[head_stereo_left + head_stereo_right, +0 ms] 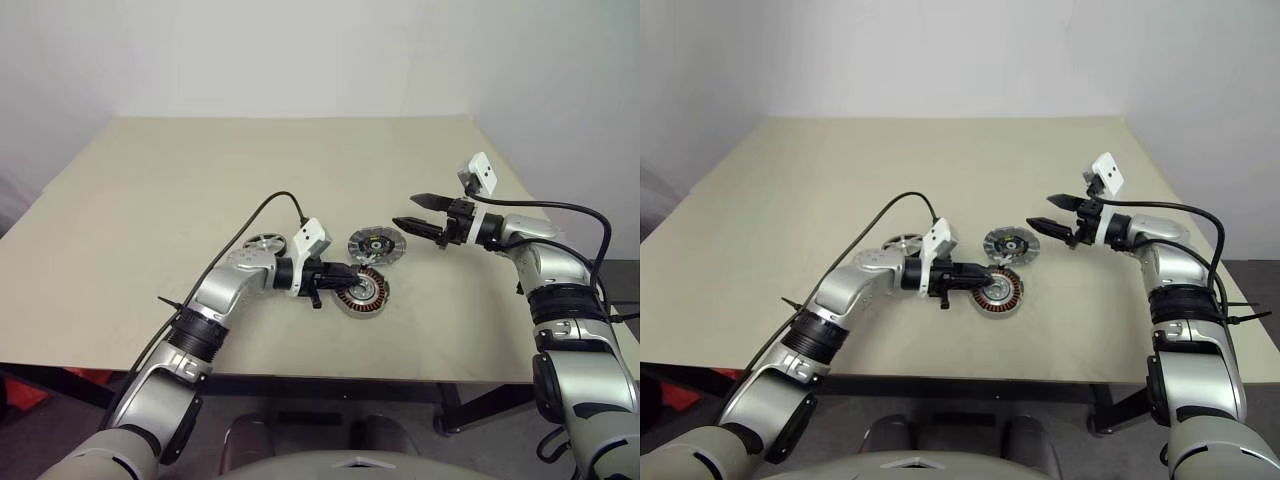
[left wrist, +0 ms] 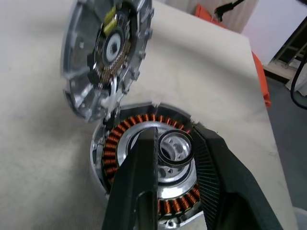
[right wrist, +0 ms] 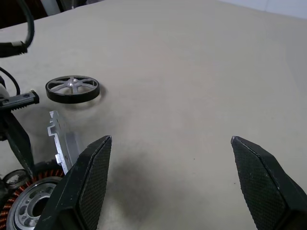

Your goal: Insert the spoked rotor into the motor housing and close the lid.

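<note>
Seeing spoked rotor (image 1: 264, 242) on the surface (image 1: 150, 220), left of motor housing (image 1: 362, 292). Our left end effector (image 1: 345, 277) is narrowed over the housing's silver centre; grip unclear. Lid (image 1: 377, 243) just behind housing. Right end effector (image 1: 413, 211) fully spread, empty, beyond lid.
</note>
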Motion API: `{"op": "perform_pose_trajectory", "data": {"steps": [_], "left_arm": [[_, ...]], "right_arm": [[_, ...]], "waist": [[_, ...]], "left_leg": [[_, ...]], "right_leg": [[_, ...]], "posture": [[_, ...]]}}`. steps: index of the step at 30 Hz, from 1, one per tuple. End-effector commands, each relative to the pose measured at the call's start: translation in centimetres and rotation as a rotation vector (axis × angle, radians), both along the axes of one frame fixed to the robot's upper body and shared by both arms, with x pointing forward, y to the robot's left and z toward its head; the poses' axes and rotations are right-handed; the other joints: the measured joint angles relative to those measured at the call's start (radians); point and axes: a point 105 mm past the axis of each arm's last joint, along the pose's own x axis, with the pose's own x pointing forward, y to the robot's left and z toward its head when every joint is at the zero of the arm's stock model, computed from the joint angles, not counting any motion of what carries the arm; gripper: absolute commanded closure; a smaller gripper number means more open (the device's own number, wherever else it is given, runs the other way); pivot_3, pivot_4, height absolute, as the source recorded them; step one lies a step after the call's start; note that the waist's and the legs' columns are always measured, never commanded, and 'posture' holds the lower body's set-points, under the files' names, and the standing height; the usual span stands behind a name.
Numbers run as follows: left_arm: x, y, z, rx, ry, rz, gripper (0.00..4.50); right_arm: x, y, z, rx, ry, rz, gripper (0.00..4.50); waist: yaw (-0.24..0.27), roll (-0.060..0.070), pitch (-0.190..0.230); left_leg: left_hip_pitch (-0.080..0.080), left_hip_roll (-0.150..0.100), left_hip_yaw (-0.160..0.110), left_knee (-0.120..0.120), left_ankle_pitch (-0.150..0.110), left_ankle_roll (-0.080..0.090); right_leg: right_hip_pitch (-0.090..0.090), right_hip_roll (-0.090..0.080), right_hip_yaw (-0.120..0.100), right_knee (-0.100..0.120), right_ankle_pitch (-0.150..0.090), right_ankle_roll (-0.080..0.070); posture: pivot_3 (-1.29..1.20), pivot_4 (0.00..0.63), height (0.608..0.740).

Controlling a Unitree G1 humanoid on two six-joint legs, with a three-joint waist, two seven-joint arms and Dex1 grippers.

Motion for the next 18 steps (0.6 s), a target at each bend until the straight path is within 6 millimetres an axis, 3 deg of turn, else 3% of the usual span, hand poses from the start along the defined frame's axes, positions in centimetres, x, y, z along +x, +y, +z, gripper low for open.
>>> {"op": "perform_pose_trajectory", "data": {"steps": [1,18], "left_arm": [[0.4,-0.4,1.0,-0.003,-0.044,-0.02,3.78],[0.6,-0.6,0.9,-0.006,-0.011,-0.049,3.78]], "right_arm": [[-0.1,0.0,1.6,0.028,-0.06,0.008,0.0],[-2.6,-0.4,1.1,0.058,-0.01,0.05,0.0]], "waist": [[0.001,0.0,0.0],[0.015,0.0,0.0]], "left_leg": [[0.0,0.0,0.0,0.0,0.0,0.0],[0.0,0.0,0.0,-0.002,0.0,0.0]], "right_leg": [[0.0,0.0,0.0,0.0,0.0,0.0],[0.0,0.0,0.0,-0.002,0.0,0.0]], "posture": [[0.0,0.0,0.74],[0.0,0.0,0.74]]}}
